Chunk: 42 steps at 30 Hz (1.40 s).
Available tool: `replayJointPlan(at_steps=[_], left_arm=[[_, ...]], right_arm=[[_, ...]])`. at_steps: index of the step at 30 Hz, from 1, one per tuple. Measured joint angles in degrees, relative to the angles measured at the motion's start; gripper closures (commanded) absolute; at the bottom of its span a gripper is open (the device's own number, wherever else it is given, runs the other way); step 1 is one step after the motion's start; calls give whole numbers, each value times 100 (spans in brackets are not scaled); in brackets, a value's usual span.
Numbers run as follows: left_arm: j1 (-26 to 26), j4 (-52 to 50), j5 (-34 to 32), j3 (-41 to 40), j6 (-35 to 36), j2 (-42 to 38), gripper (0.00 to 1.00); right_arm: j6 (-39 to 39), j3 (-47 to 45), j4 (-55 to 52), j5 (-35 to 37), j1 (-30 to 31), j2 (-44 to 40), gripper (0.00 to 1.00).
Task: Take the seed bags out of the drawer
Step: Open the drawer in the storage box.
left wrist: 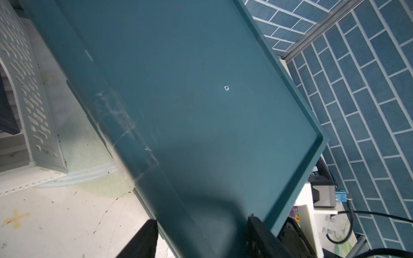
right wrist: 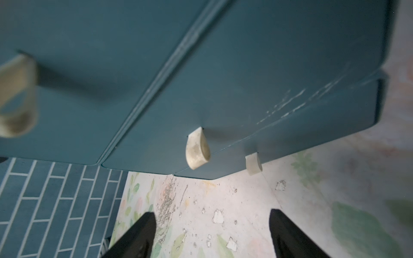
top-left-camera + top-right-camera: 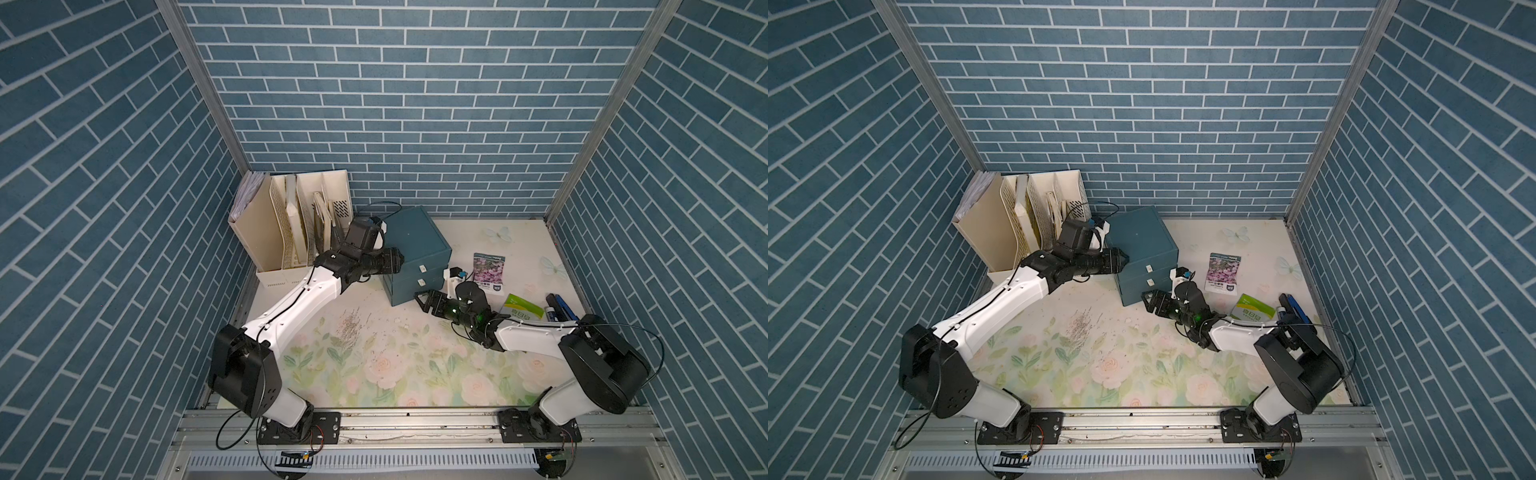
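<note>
The right arm (image 3: pixel 528 334) covers part of the green-white seed bag (image 3: pixel 524 305) and pens (image 3: pixel 559 308)

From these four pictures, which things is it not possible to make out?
- Inside the teal plastic three-drawer cabinet: the drawer fronts hide it in every view.
- Green-white glossy seed bag: the white right arm covers its near corner in both top views.
- Left claw: clamping the cabinet or only touching it, unclear; the left wrist view crops its fingers.

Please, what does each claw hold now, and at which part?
The left claw seems clamped over a top corner of the blue cabinet. The right claw is open and holds nothing.
</note>
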Motion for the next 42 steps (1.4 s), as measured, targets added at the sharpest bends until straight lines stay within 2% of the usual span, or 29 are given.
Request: replayJointPlan(at_steps=[10, 22, 42], left_arm=[[0, -39, 4, 39, 22, 28, 33], [9, -70, 31, 70, 44, 50, 33], [52, -153, 105, 136, 168, 83, 33]], right_arm=[[560, -28, 787, -175, -83, 553, 35], [920, -31, 1222, -127, -197, 1021, 49], [1207, 122, 1832, -4, -234, 1615, 59]])
